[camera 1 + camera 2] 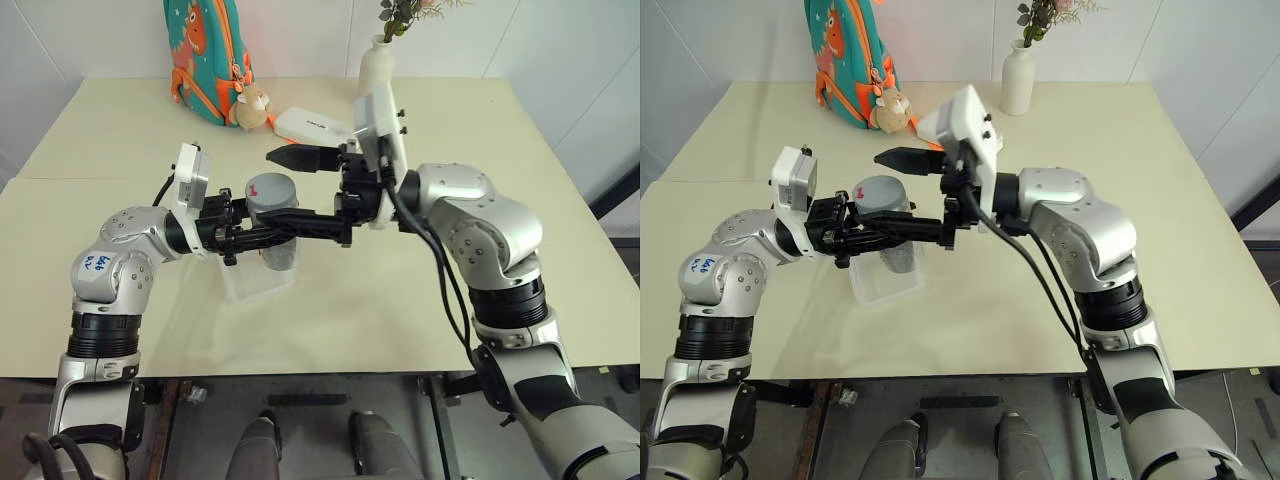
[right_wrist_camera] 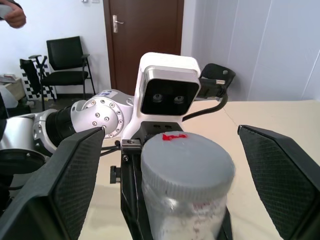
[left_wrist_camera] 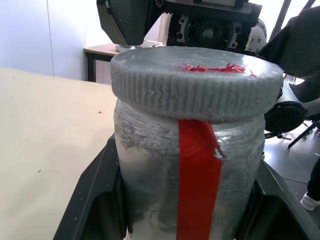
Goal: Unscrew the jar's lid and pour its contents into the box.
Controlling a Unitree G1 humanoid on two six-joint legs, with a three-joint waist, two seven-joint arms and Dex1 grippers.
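Two grippers, the left gripper (image 1: 262, 238) and the right gripper (image 1: 298, 185). One jar (image 1: 274, 215), one lid (image 1: 270, 187), one box (image 1: 257, 281). At the frame's top: one backpack (image 1: 205, 55), one vase (image 1: 374, 65), one white case (image 1: 311, 125).

Jar (image 1: 272, 215) above box (image 1: 262, 282) – backpack (image 1: 205, 55), vase (image 1: 1018, 75) behind

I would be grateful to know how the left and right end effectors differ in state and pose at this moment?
The left end effector is shut on the jar, gripping its body below the lid; the right end effector is open, holding nothing. The left one's fingers press the jar's sides, while the right one's fingers stand apart on either side of the lid without touching it. Both have black fingers and meet at the jar above the box.
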